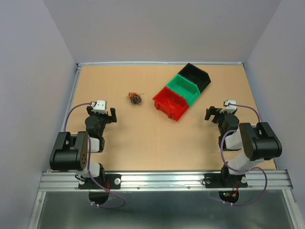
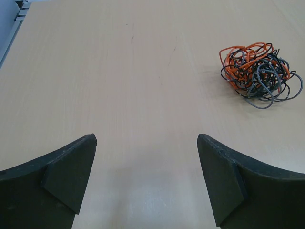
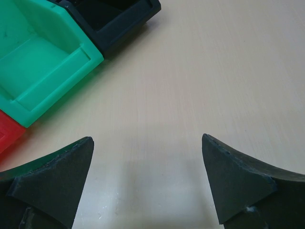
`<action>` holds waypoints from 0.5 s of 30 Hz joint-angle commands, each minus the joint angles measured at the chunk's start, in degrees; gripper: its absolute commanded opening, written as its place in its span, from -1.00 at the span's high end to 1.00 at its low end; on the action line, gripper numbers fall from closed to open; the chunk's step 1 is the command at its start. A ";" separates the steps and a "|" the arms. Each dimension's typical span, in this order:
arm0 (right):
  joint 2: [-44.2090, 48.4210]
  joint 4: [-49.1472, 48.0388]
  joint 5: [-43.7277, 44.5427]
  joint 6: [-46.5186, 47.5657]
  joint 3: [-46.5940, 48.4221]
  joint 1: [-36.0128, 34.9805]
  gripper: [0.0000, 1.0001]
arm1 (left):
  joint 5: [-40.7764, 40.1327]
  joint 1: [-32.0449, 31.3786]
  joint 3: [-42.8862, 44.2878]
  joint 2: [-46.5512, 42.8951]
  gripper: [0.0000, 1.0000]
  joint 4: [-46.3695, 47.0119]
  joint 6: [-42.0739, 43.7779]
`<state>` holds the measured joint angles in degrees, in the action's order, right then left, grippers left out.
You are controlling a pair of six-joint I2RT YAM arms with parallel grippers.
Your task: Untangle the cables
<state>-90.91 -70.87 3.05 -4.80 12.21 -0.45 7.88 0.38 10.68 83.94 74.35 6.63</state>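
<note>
The cables (image 1: 135,98) lie as a small tangled ball of thin orange, black and grey wires on the wooden table, left of the bins. In the left wrist view the cables (image 2: 259,73) sit at the upper right, well ahead of the fingers. My left gripper (image 1: 107,114) hovers near the table's left side, below and left of the tangle; its jaws stand wide apart with only bare table between them (image 2: 147,143). My right gripper (image 1: 213,113) is on the right side, also open and empty (image 3: 147,143).
Three plastic bins stand in a diagonal row right of centre: red (image 1: 170,102), green (image 1: 185,87) and black (image 1: 197,76). The right wrist view has the green bin (image 3: 38,62) and black bin (image 3: 119,19) at its upper left. Raised rails edge the table (image 1: 143,138).
</note>
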 commanded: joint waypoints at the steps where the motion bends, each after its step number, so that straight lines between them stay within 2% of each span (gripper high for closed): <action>1: -0.14 -1.20 0.73 0.14 2.12 0.18 -1.00 | -0.41 -0.21 1.01 -0.97 -0.98 17.59 0.40; 7: 14.07 12.58 7.13 2.07 4.40 -3.68 -1.00 | 1.78 -0.21 1.45 -2.72 -0.98 15.76 1.01; 8: 15.84 13.90 9.06 -1.93 4.67 -3.94 -1.00 | 1.01 -0.21 2.58 -4.12 -0.98 11.22 0.40; 9: 18.99 14.79 10.99 -6.93 4.67 -3.95 -1.00 | 1.08 -0.21 3.20 -4.48 -0.98 11.78 0.31; 10: 20.06 14.62 12.49 -14.03 4.23 -3.86 -1.00 | 2.39 -0.03 7.56 -6.23 -0.98 -0.57 0.74; 13: 23.57 16.54 7.96 -16.64 5.19 -3.86 -1.00 | 18.52 -0.03 20.04 -10.20 -0.98 -27.41 14.75; 14: 24.46 17.25 6.20 -19.00 4.85 -3.86 -1.00 | 22.40 -0.03 28.87 -9.85 -0.98 -42.47 17.77; 15: 25.08 17.26 6.53 -21.11 4.32 -3.86 -1.00 | 24.27 -0.03 32.62 -8.37 -0.98 -47.92 19.02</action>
<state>-68.38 -57.28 10.46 -15.57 14.76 -4.21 18.20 0.45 27.70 77.12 51.83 14.06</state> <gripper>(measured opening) 1.000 0.986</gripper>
